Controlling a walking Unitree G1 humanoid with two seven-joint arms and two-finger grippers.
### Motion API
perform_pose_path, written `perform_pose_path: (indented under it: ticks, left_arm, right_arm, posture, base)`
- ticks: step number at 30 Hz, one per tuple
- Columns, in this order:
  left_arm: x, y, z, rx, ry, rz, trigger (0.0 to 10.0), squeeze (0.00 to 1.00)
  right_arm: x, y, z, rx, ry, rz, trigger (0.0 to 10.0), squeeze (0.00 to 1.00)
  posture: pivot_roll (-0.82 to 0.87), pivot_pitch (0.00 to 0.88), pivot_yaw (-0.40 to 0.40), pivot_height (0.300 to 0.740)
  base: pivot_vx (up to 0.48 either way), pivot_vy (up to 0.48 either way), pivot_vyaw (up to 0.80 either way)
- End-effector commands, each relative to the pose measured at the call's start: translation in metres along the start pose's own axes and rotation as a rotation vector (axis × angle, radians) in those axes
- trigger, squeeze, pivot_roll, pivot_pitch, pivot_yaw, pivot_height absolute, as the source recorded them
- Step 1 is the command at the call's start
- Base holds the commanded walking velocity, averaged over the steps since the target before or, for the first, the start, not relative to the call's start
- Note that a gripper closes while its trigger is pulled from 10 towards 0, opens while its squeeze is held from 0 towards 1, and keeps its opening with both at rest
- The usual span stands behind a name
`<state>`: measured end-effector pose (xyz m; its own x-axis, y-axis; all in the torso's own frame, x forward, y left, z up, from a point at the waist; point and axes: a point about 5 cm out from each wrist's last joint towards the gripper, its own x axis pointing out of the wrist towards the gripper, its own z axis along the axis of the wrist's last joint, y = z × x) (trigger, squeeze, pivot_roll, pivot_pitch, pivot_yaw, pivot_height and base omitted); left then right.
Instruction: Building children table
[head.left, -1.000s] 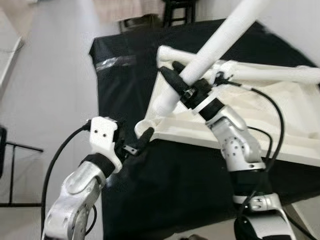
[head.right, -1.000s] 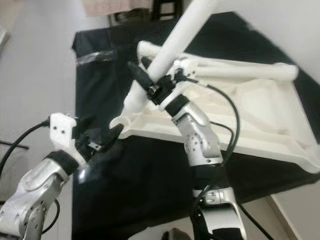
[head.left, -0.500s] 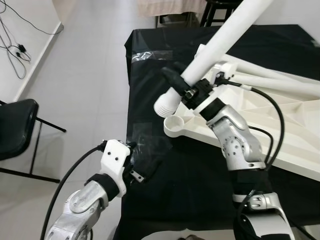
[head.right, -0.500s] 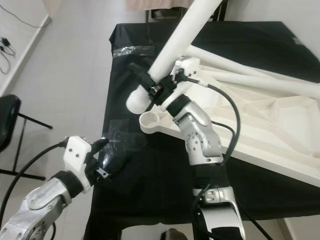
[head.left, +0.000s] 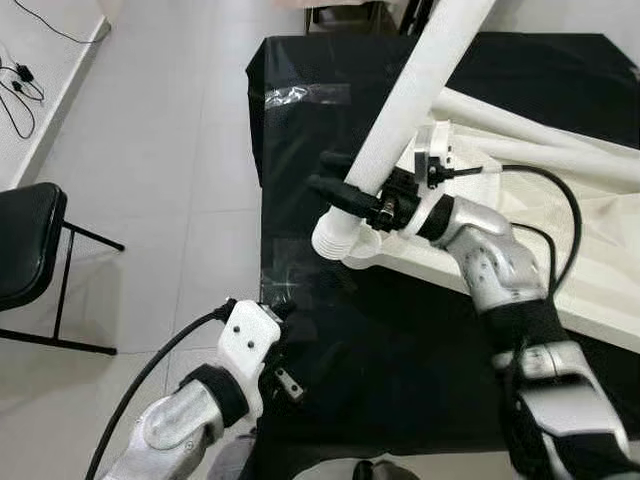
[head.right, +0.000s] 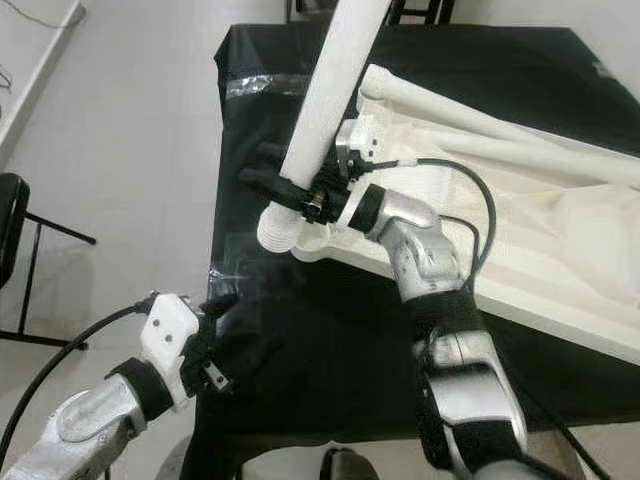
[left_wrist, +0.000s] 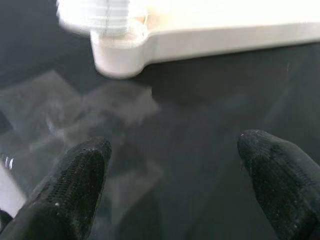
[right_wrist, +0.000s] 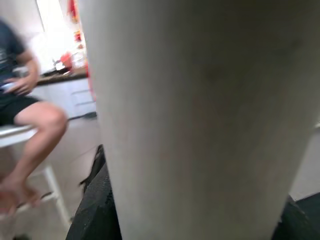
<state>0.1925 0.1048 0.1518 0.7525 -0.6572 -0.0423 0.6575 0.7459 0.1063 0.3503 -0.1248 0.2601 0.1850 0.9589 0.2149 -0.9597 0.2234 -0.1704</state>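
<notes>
A: Setting?
B: Pale tiled floor (head.left: 150, 150); on it a work table draped in black cloth (head.left: 400, 340), patches of clear tape (head.left: 305, 95) stuck to the cloth. A black chair (head.left: 25, 245) stands well apart on the robot's left.

A: Largest item on the cloth?
B: White plastic children's tabletop (head.left: 590, 250), lying underside up, ribbed, with a round leg socket (left_wrist: 117, 57) at its near left corner. The corner sits near the cloth's left edge. Further white tubes lie along the tabletop's far side.

A: Next item?
B: One white table leg (head.left: 410, 95), a long smooth cylinder, ridged at its lower end (head.left: 335, 238). It stands tilted, upper end leaning away past the picture's top edge, ridged end at the corner socket; I cannot tell whether it is seated inside.

A: Who holds it?
B: The right gripper (head.left: 365, 200), its black fingers clamped around the leg just above the ridged end.

A: The other arm?
B: The left gripper (left_wrist: 172, 185) hovers low over bare cloth near the table's front left, fingers (left_wrist: 70, 185) spread wide, holding nothing, apart from the socket.

A: Room for moving?
B: Open floor to the left of the table; bare cloth between the left gripper and the tabletop's front edge.

A: Anything smaller?
B: In the right wrist view, a blurred seated person (right_wrist: 22, 107) on a white stool, behind the leg.
</notes>
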Motion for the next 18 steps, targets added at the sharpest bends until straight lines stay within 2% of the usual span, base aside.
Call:
perform_pose_path:
  ticks: [1, 4, 7, 18]
  left_arm:
    - [-0.003, -0.004, 0.001, 0.032, -0.003, -0.006, 10.0, 0.0]
    - [-0.005, -0.005, 0.0, 0.031, -0.001, -0.007, 10.0, 0.0]
    - [-0.015, -0.012, 0.001, 0.041, 0.012, -0.029, 10.0, 0.0]
    - [-0.029, -0.023, 0.008, 0.077, 0.012, -0.061, 10.0, 0.0]
  right_arm:
    - [0.001, 0.003, 0.003, -0.017, -0.008, 0.08, 10.0, 0.0]
    - [0.002, 0.004, 0.007, -0.024, -0.008, 0.131, 10.0, 0.0]
    - [0.006, 0.003, 0.024, -0.026, -0.039, 0.261, 10.0, 0.0]
    - [0.002, -0.009, 0.052, -0.07, -0.063, 0.341, 10.0, 0.0]
  posture:
    - [0.21, 0.353, -0.053, 0.74]
    - [0.21, 0.369, -0.047, 0.74]
    - [0.23, 0.409, -0.037, 0.74]
    - [0.26, 0.463, -0.012, 0.74]
  base:
    - [0.0, 0.0, 0.0]
    - [0.0, 0.0, 0.0]
    - [0.0, 0.0, 0.0]
    - [0.0, 0.0, 0.0]
